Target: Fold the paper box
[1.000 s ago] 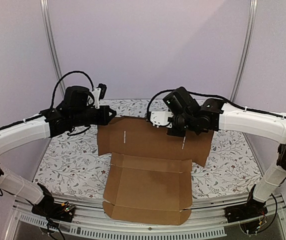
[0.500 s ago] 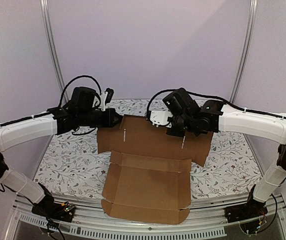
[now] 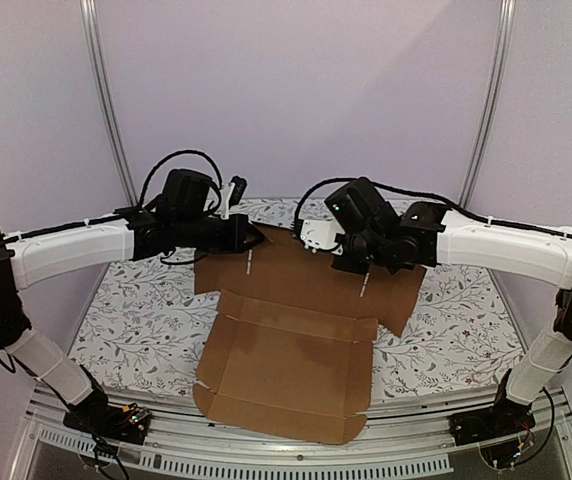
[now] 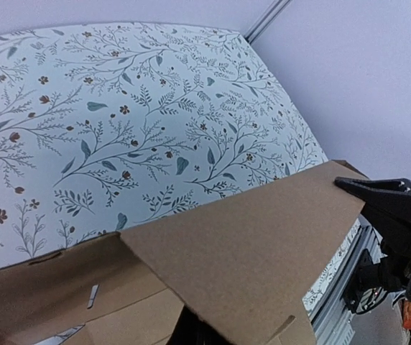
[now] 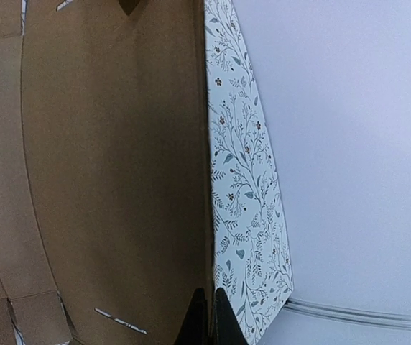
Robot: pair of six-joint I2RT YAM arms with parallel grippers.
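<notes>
Brown cardboard, matte, unprinted. The paper box (image 3: 286, 350) is not yet formed: a die-cut sheet lying across the middle of the table (image 3: 136, 300), its front flap reaching past the table's near edge.

- Left gripper (image 3: 253, 237): over the table's far half, jaws closed. It appears to pinch the sheet's raised corner flap, though its fingers are mostly hidden under the board.
- Right gripper (image 5: 209, 316): also over the table's far half, fingers closed on the sheet's far edge.
- Reason for the hold (judgement): one pinch point on the far edge steadies the back panel while the left gripper folds the corner flap inward, and the front panels rest flat on the table as an anchor.
- Form: stiff thin board, pressed fold lines, rounded tabs, narrow slots (image 3: 249, 266).
- Table cover: flower-printed, looks smooth, so the sheet could slide.
</notes>
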